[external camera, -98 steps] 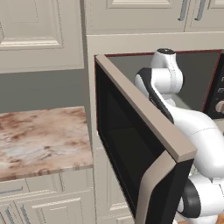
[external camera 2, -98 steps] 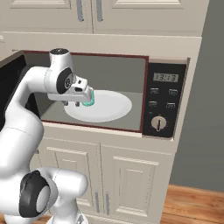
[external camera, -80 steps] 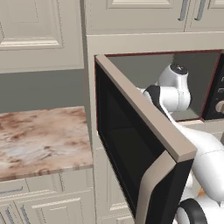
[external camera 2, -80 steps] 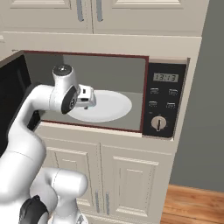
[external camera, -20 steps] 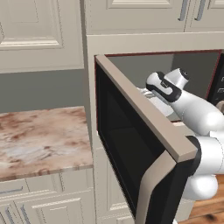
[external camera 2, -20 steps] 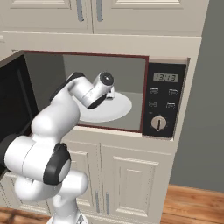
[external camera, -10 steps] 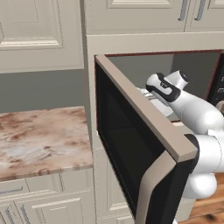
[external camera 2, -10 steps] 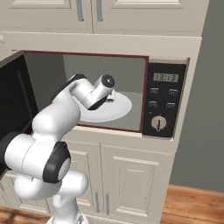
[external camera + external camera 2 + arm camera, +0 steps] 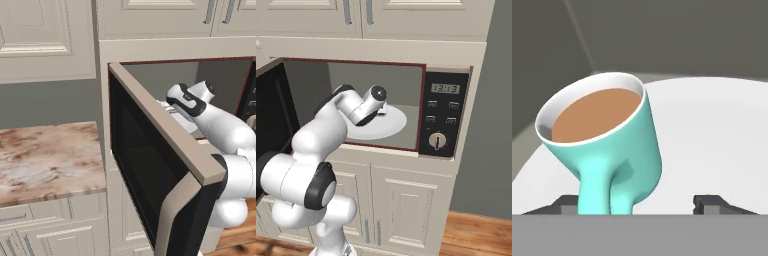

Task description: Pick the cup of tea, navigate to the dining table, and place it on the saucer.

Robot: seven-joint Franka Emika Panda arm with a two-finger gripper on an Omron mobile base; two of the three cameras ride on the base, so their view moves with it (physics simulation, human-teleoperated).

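Observation:
The cup of tea (image 9: 607, 135) is a teal mug with a white inner rim and brown liquid. It stands on the white turntable plate (image 9: 717, 135) inside the microwave, its handle (image 9: 599, 192) turned toward the hand. My gripper (image 9: 637, 204) is open. Its left fingertip (image 9: 566, 203) sits just beside the handle, and its right fingertip (image 9: 709, 202) stands apart from the cup's wall. In the right base view my hand (image 9: 373, 102) reaches over the plate (image 9: 391, 122). The dining table and the saucer are out of view.
The microwave door (image 9: 160, 165) hangs open to the left of my arm. The control panel (image 9: 443, 115) is on the right of the cavity. A marbled counter (image 9: 45, 155) lies left of the microwave, with cream cabinets above and below.
Since the earliest frames the hand has swung round and reached deeper into the microwave toward the plate. Over the last second the arm has hardly moved.

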